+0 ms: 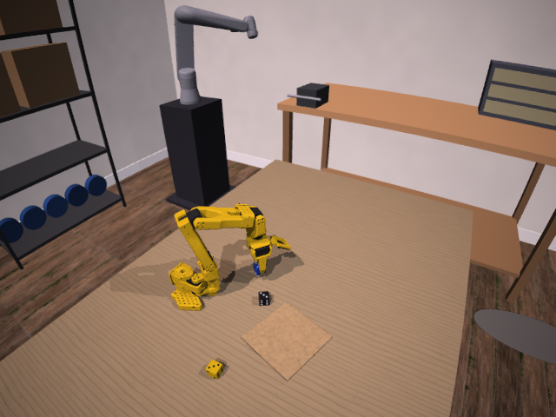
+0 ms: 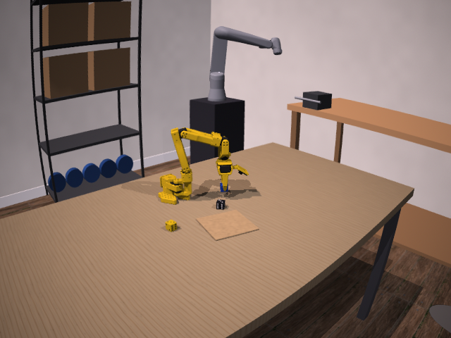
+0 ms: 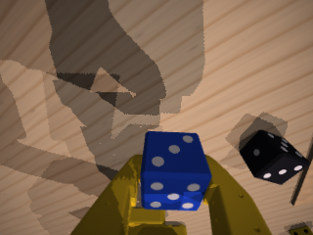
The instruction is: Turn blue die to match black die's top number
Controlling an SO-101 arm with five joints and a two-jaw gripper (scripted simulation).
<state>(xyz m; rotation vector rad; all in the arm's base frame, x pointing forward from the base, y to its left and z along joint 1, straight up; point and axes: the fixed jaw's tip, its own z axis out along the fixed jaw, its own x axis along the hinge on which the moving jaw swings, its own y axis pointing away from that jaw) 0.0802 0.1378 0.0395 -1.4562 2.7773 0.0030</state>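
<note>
The tool (image 3: 173, 206) was clamped on the blue die (image 3: 174, 168), its yellow fingers pressed against two opposite sides, holding the cube just off the bench (image 1: 381, 278). The face turned toward the wrist camera showed three pips. The black die (image 1: 263, 298) sat near, a little toward the mat (image 1: 287, 339), which lay beyond it, away from the arm's base; carrying the cube there likely means reaching past the black die without nudging it. The yellow die (image 1: 215, 368) stood well apart
</note>
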